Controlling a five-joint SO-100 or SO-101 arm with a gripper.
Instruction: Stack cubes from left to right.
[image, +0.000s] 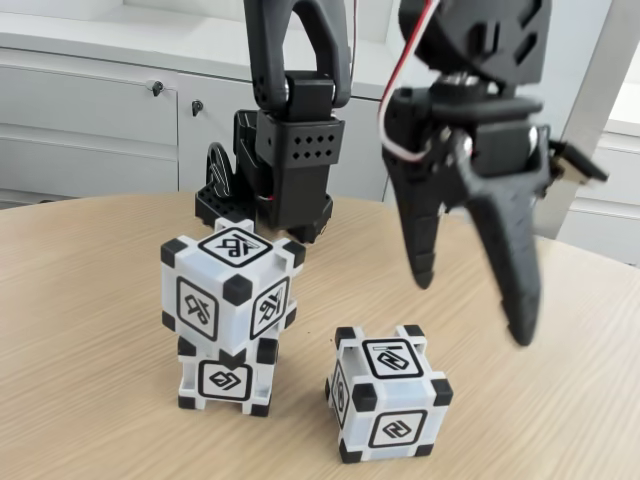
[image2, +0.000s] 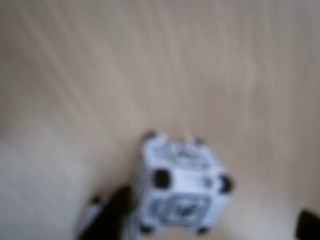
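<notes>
wooden table (image: 90, 330) | on it: bottom cube (image: 228, 380), lone cube (image: 388, 408), arm base (image: 262, 205)

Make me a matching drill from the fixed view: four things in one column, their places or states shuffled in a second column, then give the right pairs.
Things:
1. top cube
2. bottom cube
3. lone cube
4. pincer

Places or states:
A. on the table, carrying another cube
B. open and holding nothing, in the air
C. resting on another cube, turned at an angle to it
D. alone on the table, right of the stack

Pairs: 1-C, 2-A, 3-D, 4-B
</notes>
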